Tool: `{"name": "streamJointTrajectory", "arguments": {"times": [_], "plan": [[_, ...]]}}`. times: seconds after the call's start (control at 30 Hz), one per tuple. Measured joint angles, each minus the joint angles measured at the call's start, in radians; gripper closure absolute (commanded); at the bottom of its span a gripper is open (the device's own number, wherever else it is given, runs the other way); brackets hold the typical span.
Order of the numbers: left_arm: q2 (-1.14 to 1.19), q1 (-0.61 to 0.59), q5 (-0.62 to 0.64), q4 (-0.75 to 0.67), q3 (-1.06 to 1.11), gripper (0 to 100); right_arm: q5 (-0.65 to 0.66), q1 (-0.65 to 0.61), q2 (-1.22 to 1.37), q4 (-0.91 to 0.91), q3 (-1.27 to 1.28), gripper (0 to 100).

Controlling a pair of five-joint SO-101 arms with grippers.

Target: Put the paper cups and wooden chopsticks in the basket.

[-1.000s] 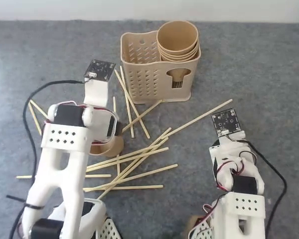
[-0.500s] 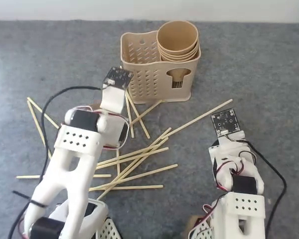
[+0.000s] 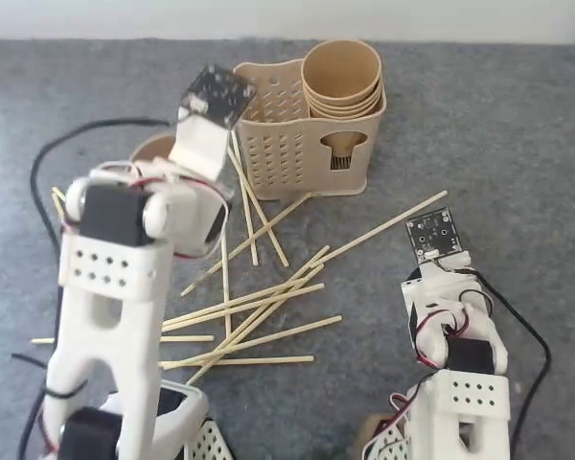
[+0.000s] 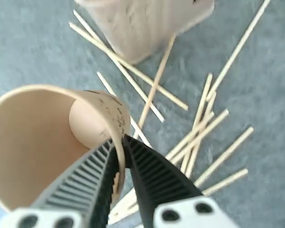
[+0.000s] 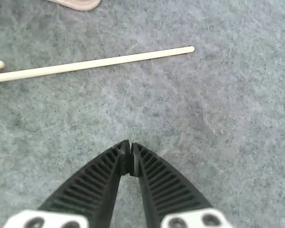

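Paper cup [image 4: 35, 142]: wall pinched between the fingers of my left gripper [image 4: 119, 145], one inside the rim, one outside. It hangs clear of the table [image 3: 517, 144], beside the basket [image 3: 278, 144] and not yet over it. Stacked cups [image 3: 342, 69] already sit in the compartment farther from this gripper. Chopsticks [image 3: 259, 309] lie scattered beneath and beyond it. Possibly none are binned, as the basket's inside is poorly seen. Right gripper [image 5: 130, 148]: closed on nothing, one chopstick [image 5: 99, 62] just ahead.
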Motion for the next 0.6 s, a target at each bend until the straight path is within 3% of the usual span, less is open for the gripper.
{"name": "streamJointTrajectory", "arguments": {"times": [0.43, 0.6], "plan": [[0.325, 0.178, 0.084, 0.005, -0.766, 99, 0.003, 0.0, 0.0, -0.009, 0.0, 98.9], [0.488, 0.203, 0.089, -0.097, -0.967, 99, 0.003, 0.002, 0.0, -0.009, 0.021, 98.9]]}}
